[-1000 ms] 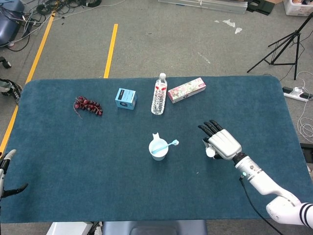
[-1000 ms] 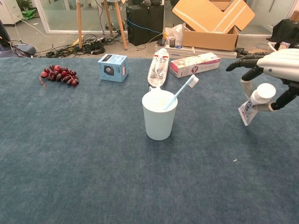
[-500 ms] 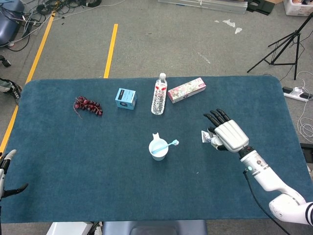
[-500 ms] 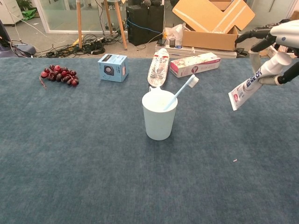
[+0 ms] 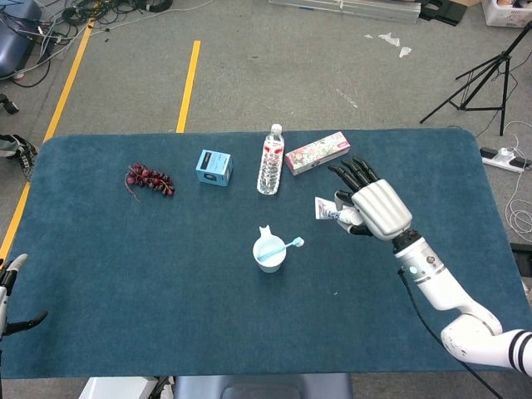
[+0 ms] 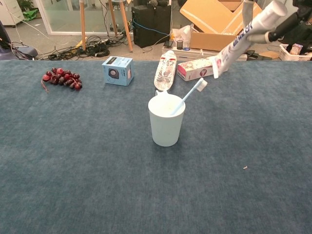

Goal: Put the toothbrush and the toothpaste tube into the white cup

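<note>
- Toothpaste tube (image 6: pixel 242 37) hangs tilted in the air, cap end pinched by the right hand (image 5: pixel 372 208), crimped end pointing down-left.
- Toothbrush (image 6: pixel 189 95) leans in the white cup (image 6: pixel 165 126), mid-table.
- Left hand (image 5: pixel 10 293) idles at the table's near-left edge (image 5: pixel 25 332), fingers apart, holding nothing.

The surface (image 6: pixel 73 170) is showing a matt, napped blue cloth, faintly rough like carpet. The white cup (image 6: pixel 166 127) is looking like smooth matt plastic, and the toothbrush (image 6: pixel 190 95) in it like pale plastic. The toothpaste tube (image 6: pixel 241 39) is gleaming as glossy printed plastic. The right hand (image 5: pixel 378 209) is wearing a smooth, slightly shiny white shell with dark fingers (image 5: pixel 349 172). The water bottle (image 5: pixel 270 162) is showing clear, glossy plastic, and the small blue box (image 6: pixel 117 70) printed card.
</note>
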